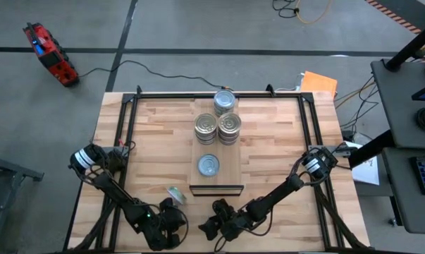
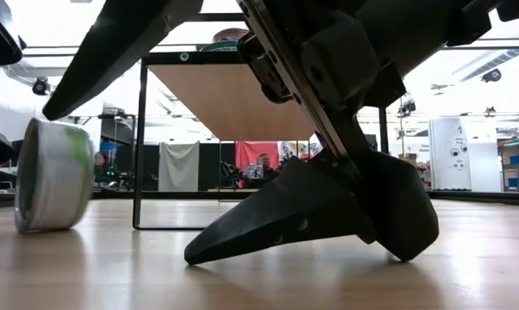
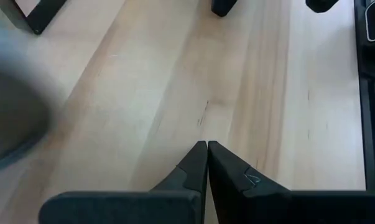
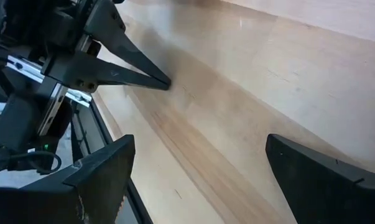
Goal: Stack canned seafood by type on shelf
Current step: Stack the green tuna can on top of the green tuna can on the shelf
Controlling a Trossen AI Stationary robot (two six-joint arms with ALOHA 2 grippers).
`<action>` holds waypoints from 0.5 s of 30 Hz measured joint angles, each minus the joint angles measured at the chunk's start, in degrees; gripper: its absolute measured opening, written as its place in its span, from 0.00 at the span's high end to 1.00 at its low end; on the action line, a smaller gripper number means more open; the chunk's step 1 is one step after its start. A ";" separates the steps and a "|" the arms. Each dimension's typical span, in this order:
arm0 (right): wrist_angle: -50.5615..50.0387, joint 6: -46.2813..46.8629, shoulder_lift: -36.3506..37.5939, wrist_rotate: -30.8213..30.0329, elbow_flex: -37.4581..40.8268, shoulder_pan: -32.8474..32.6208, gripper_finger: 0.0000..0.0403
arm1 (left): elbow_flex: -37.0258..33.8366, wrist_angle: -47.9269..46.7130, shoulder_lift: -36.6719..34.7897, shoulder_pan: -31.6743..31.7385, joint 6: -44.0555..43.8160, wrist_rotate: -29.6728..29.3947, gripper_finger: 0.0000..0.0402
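Several canned seafood tins stand on the shelf [image 1: 235, 169]: one at its near end [image 1: 208, 165], two side by side [image 1: 206, 127] [image 1: 229, 125], and one at the far end [image 1: 225, 101]. One more tin [image 1: 175, 194] [image 2: 52, 175] is tipped up on its rim on the table, to the left of the shelf's near end. My left gripper [image 1: 173, 214] [image 3: 207, 145] is shut and empty, low over bare table just near of that tin. To its right, my right gripper [image 1: 211, 226] [image 4: 199, 168] is wide open with only table between its fingers. My right gripper holds nothing. Its fingers are one above the other and point toward the table's left. The low view shows the lower finger's tip [image 2: 199, 251] lying on the tabletop. Whether my left gripper's tips [image 4: 167, 83] touch the table, I cannot tell.
The shelf's dark near end [image 1: 216, 189] lies just beyond both grippers. Black frame rails [image 1: 127, 127] [image 1: 309, 127] run along the table's left and right sides. Bare wood lies on either side of the shelf. People show in the room far behind the table.
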State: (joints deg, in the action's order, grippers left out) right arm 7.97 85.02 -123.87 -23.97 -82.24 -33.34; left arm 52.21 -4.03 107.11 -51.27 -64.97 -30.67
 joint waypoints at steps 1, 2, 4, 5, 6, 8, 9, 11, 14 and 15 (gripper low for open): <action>-0.13 0.01 0.00 0.00 0.00 0.01 0.12 | 0.00 0.04 0.00 0.00 -0.02 -0.15 1.00; -0.25 0.01 0.00 0.00 0.00 0.01 0.12 | 0.00 0.02 0.00 0.00 -0.04 -0.25 1.00; -0.39 -0.05 0.00 0.00 0.00 0.01 0.12 | 0.02 0.11 -0.02 0.02 -0.06 -0.38 1.00; -0.42 -0.20 0.00 0.00 0.00 0.01 0.12 | 0.02 0.13 -0.12 0.02 -0.06 -0.35 1.00; -0.42 -0.51 0.00 0.02 0.00 -0.01 0.12 | 0.02 0.10 -0.39 0.04 -0.10 -0.05 1.00; -0.44 -1.34 0.00 0.39 0.00 -0.01 0.12 | 0.02 0.24 -1.62 -0.02 -0.24 0.95 1.00; -0.49 -1.97 0.07 0.56 0.00 -0.01 0.12 | 0.02 0.32 -2.58 -0.09 -0.19 1.74 1.00; -0.90 -3.89 0.43 1.93 0.03 -0.03 0.13 | 0.04 0.39 -5.15 -0.16 0.78 4.15 1.00; -3.29 -6.26 2.00 4.95 0.07 -0.11 0.14 | 0.09 -1.45 -11.08 -0.15 2.81 8.19 1.00; -4.74 -6.59 2.71 5.43 0.07 -0.26 0.15 | 0.15 -3.01 -13.37 -0.06 3.52 9.52 1.00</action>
State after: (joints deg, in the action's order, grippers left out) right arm 3.23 78.43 -121.16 -18.53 -82.17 -33.59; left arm 52.36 -7.05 93.74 -51.33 -61.45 -21.15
